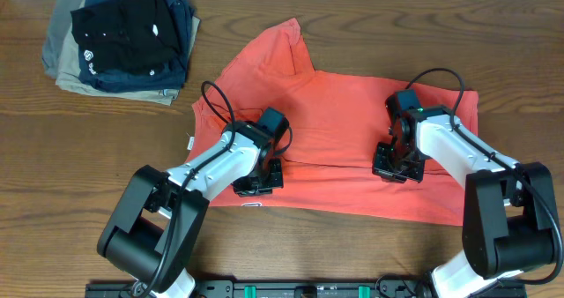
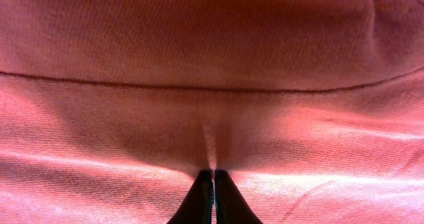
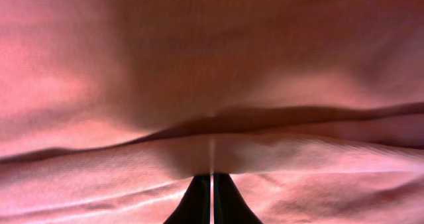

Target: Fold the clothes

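The coral-red T-shirt lies spread across the middle of the wooden table, one sleeve pointing to the back. Its lettering is hidden. A fold line runs across its front part. My left gripper is down on the shirt's front left part. In the left wrist view its fingers are shut on a pinch of the red cloth just below a seam. My right gripper is down on the shirt's right part. In the right wrist view its fingers are shut on a raised fold of the cloth.
A stack of folded garments sits at the back left corner: black on top, navy beside it, khaki underneath. A black rail runs along the table's front edge.
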`<state>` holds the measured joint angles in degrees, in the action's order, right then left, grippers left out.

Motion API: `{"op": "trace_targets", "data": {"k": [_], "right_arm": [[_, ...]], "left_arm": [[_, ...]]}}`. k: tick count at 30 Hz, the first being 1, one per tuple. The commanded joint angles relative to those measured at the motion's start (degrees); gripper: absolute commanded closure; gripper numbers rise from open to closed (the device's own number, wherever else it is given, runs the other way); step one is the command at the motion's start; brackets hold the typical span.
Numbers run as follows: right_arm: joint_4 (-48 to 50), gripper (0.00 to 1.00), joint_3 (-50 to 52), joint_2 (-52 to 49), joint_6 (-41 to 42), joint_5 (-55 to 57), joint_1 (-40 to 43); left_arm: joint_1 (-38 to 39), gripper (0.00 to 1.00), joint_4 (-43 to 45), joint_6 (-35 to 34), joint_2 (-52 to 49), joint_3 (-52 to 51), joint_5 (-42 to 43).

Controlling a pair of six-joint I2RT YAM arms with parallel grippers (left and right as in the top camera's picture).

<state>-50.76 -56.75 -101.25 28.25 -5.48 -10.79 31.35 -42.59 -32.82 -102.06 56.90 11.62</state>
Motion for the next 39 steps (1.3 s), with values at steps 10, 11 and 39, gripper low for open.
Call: {"op": "trace_targets", "data": {"k": [10, 11, 39], "right_arm": [[8.59, 0.96, 0.35, -0.13, 1.27, 3.78, 1.99], [9.35, 0.95, 0.35, -0.13, 1.27, 4.26, 1.99], [-16.94, 0.65, -8.70, -0.11, -1.25, 4.22, 11.15]], "left_arm": [[-0.04, 0.94, 0.22, -0.33, -0.61, -0.55, -2.69], [-0.04, 0.93, 0.26, -0.33, -0.61, -0.55, -3.17], [-2.05, 0.87, -2.25, 2.08, 9.49, -1.33, -8.24]]}}
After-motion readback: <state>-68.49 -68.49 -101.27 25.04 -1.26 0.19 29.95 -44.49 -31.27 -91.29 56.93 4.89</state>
